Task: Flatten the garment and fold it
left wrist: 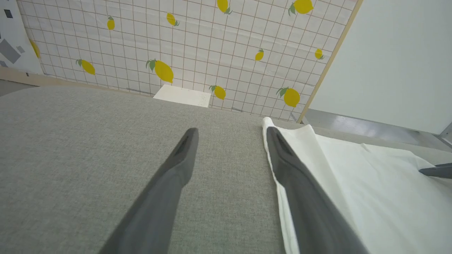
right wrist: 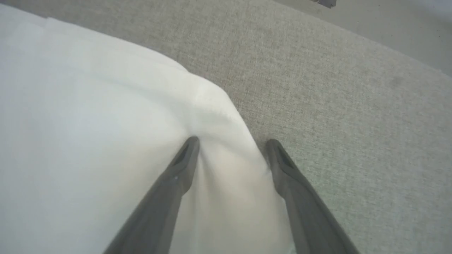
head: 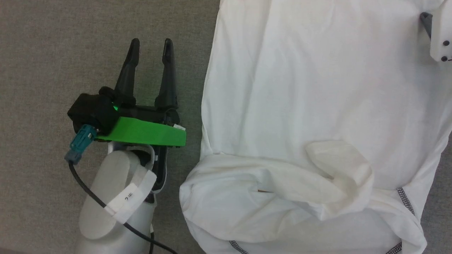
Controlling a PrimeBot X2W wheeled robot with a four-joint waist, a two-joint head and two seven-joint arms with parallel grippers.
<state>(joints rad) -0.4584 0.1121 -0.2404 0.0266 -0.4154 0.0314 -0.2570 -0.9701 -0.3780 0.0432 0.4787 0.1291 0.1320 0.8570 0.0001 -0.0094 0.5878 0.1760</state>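
1. Head view: the garment (head: 310, 88) lies spread over the right part of the grey table (head: 53, 53). Its near end is bunched and turned over itself, with zigzag stitching showing along the hems at the near right. The left pincer (head: 152, 42) hovers over bare table just left of the garment's left edge, clear of it. Its two dark fingers stand apart and point far, with nothing between them. A green mount (head: 144, 132) sits behind the fingers. A pale housing (head: 441, 31) of the right arm shows at the far right, over the cloth.

2. Left wrist view: the left pincer (left wrist: 232, 134) is spread wide over the table (left wrist: 70, 158), and one finger overlaps the garment's (left wrist: 370, 183) edge. It does not touch the cloth. A white box (left wrist: 182, 95) rests at the table's far edge, before a lemon-patterned wall (left wrist: 212, 42).

3. Right wrist view: the right pincer (right wrist: 232, 148) has its fingers apart, astride a rounded fold at the garment's (right wrist: 88, 141) edge. The fabric is not pinched. Bare table (right wrist: 353, 123) lies beyond.
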